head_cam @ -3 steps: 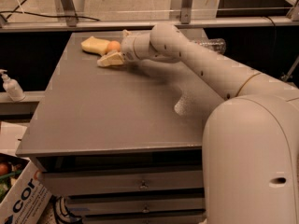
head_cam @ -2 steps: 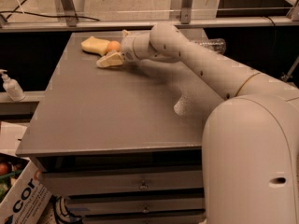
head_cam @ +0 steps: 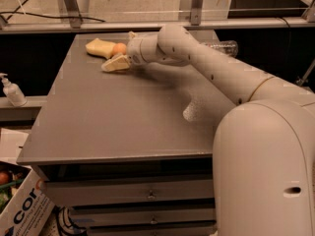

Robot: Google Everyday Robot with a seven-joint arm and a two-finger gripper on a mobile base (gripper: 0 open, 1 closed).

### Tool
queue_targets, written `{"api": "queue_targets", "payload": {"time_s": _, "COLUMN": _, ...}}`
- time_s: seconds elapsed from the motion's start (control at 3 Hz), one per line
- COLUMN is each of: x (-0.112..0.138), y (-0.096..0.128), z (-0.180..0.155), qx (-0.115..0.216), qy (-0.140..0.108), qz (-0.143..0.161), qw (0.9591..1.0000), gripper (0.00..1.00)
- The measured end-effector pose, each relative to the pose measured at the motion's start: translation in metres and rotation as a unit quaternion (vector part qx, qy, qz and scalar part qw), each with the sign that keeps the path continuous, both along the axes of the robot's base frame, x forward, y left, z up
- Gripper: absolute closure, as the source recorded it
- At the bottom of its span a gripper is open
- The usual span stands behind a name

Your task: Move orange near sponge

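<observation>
The small round orange fruit (head_cam: 119, 48) touches the pale yellow wavy sponge (head_cam: 100, 48); my gripper (head_cam: 121, 53) stands open around it. Placing seems done; I should withdraw.

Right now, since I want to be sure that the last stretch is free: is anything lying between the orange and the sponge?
Nothing visible stands in the way. The orange sits at the tool, near the far left corner of the table, right beside the sponge. I cannot tell whether the two touch.
</observation>
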State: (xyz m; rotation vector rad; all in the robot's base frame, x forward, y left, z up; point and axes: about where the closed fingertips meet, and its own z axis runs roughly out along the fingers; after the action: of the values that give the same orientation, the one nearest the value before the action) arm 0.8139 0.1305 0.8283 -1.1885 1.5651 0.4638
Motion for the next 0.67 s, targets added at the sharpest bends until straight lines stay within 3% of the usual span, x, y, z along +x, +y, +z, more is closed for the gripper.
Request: {"api": "queue_targets", "payload": {"time_s": 0.67, "x": 0.0056, "y": 0.0054, "z": 0.0062, "qx": 0.004, "qy": -0.009, "qz": 0.004, "qw": 0.9999, "gripper": 0.0}}
